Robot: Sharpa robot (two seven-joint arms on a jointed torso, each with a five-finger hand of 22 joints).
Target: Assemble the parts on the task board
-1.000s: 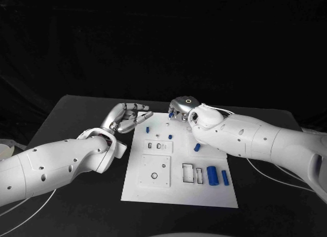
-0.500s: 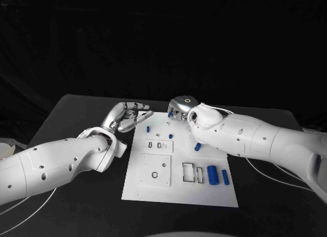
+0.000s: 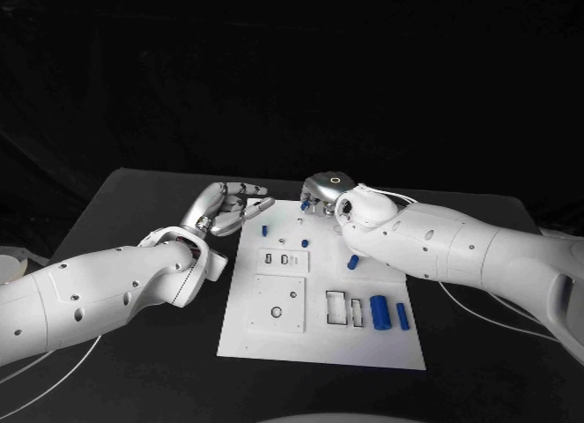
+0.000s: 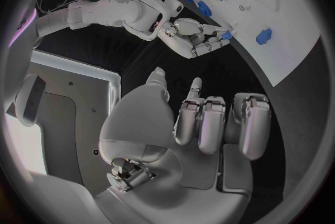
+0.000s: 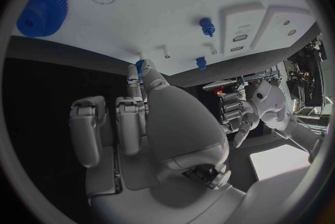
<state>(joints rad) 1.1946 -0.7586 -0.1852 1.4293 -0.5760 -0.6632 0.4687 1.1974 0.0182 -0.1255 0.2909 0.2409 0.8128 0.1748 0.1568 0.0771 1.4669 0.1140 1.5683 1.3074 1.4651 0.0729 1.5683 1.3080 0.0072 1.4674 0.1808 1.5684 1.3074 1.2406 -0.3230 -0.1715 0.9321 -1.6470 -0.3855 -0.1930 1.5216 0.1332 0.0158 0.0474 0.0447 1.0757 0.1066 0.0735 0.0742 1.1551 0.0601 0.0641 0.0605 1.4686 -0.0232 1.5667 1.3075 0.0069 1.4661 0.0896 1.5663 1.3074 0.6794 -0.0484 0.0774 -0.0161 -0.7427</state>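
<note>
A: Task board (image 3: 320, 339) position? 
B: Flat on the black bench (image 3: 139, 198), centred, long side running away from the robot. Background beyond the bench is dark.

A: Parts on it?
B: Two blue cylinders (image 3: 380, 313) lie side by side near the right edge, next to a pair of rectangular slots (image 3: 336, 309). A blue piece (image 3: 352, 262) lies further up the board. A small blue peg (image 3: 262, 231) stands near the far left edge. A blue gear (image 5: 43, 7) sits flat on the board in the right wrist view.

A: Left hand (image 3: 228, 208)?
B: Just off the board's far left corner, fingers curled inward, nothing held.

A: Right hand (image 3: 322, 196)?
B: At the far edge of the board. A small blue part (image 5: 140, 67) shows at its fingertips; it appears pinched, but the grip is partly hidden.
</note>
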